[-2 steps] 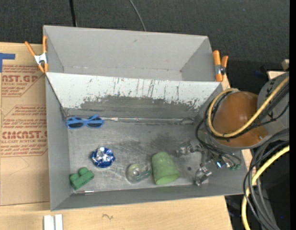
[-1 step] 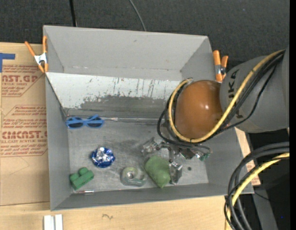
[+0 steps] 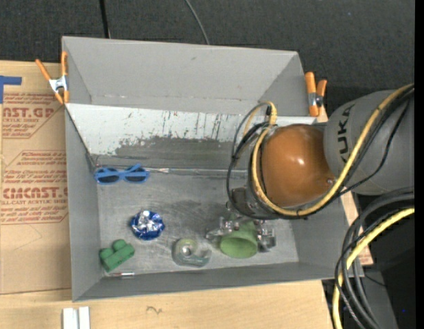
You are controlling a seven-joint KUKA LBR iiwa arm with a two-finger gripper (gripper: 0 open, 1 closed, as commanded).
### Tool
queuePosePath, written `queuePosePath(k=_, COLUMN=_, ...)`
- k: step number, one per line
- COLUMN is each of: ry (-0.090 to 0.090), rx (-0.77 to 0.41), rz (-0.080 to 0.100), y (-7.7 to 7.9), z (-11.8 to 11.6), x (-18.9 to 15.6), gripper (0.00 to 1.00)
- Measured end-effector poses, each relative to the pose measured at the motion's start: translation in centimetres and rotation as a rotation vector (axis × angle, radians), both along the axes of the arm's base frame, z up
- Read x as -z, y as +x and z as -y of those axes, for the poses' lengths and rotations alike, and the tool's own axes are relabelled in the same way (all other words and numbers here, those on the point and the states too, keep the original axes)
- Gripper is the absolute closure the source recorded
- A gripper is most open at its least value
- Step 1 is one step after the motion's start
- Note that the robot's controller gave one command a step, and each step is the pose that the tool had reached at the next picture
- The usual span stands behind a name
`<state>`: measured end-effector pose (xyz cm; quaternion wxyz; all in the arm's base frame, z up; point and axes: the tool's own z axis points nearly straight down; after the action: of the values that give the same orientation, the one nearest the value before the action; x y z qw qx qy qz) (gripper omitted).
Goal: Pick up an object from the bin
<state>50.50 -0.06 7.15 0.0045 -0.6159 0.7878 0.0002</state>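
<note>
The green round thing (image 3: 237,246) lies just under the tool (image 3: 247,232).

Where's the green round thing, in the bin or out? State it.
In: the green round thing sits inside the bin, near its front wall, under the hand.

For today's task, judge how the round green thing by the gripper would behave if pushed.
The round green thing looks smooth and curved, so it may roll or slip sideways. It seems to be plastic, so it is probably light and stiff.
</note>
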Motion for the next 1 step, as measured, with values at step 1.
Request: queuePosePath(k=1, ry=0.0, rx=0.002, rz=0.001, y=0.09, z=-0.04, x=-0.17, gripper=1.0)
